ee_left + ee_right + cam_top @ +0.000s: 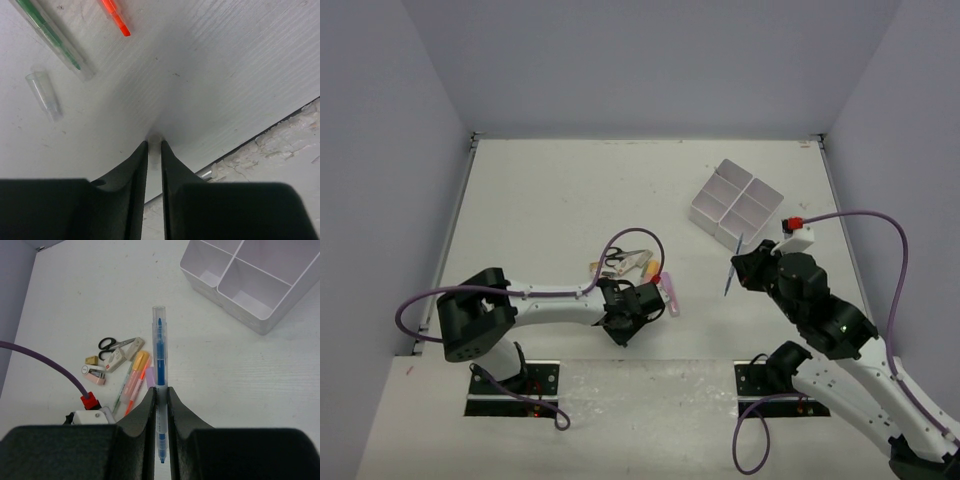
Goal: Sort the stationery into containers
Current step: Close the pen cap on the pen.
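My right gripper (pixel 161 389) (pixel 742 262) is shut on a blue marker (pixel 160 347) (pixel 731 273) in a clear barrel and holds it above the table. The white six-compartment container (pixel 225 302) (pixel 712 215) stands straight ahead of it. On the table lie black-handled scissors (pixel 112 344) (pixel 617 258), orange and pink markers (pixel 137 367), and a pink marker (pixel 670 293). My left gripper (pixel 154 142) (pixel 642 303) is down at the table near the pile. Its jaws are almost together on a small pale blurred thing whose kind I cannot tell.
In the left wrist view a green pen (pixel 50 35), an orange marker tip (pixel 117 20) and a clear cap (pixel 44 95) lie beyond the fingers. The table's near edge (pixel 260 135) runs close by. A small tan eraser (pixel 91 360) and a pink-and-white item (pixel 94 374) lie in the pile.
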